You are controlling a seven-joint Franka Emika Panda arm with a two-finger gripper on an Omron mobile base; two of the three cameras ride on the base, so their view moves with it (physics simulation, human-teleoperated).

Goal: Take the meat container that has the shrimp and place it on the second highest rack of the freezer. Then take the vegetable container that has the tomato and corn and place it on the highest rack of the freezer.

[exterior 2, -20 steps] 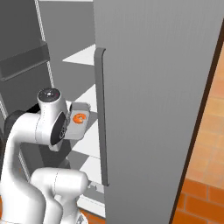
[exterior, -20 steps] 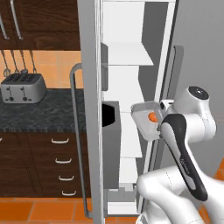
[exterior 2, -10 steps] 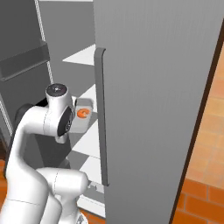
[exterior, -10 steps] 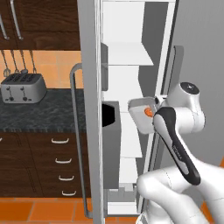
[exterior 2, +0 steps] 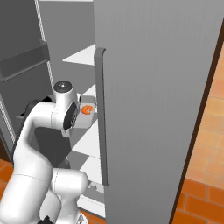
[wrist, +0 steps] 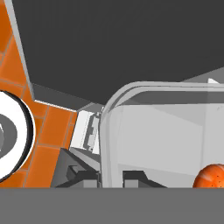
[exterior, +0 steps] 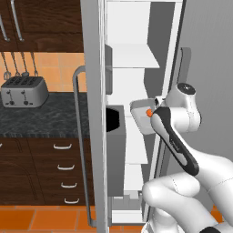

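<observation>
Closest to me, in the hand view, my end effector (wrist: 111, 180) is clamped on the near rim of the meat container (wrist: 162, 131), its dark fingertips (wrist: 83, 178) sitting on either side of the pale wall. The shrimp (wrist: 211, 176) lies inside at the lower right of that view, an orange-red lump on the tray floor. Past the rim I see orange floor tiles (wrist: 48, 131) below and a broad dark grey surface beyond.

From the left base view, my arm (exterior: 175, 145) reaches up and holds the container (exterior: 142, 116) tilted at the open front of the freezer (exterior: 132, 91), at the mouth of the compartment; the shrimp (exterior: 149, 113) shows at its near edge. White shelves stack above and below it: one shelf (exterior: 134, 57) sits well above the tray, others lower down. I cannot tell whether the tray touches any shelf.

The right base view shows the container (exterior 2: 85, 117) with its shrimp (exterior 2: 87, 110) just beside the long grey handle (exterior 2: 101, 113) of the door.

Farther left, a toaster (exterior: 23, 90) stands on the dark bench (exterior: 45, 119) above wooden drawers (exterior: 54, 173).
</observation>
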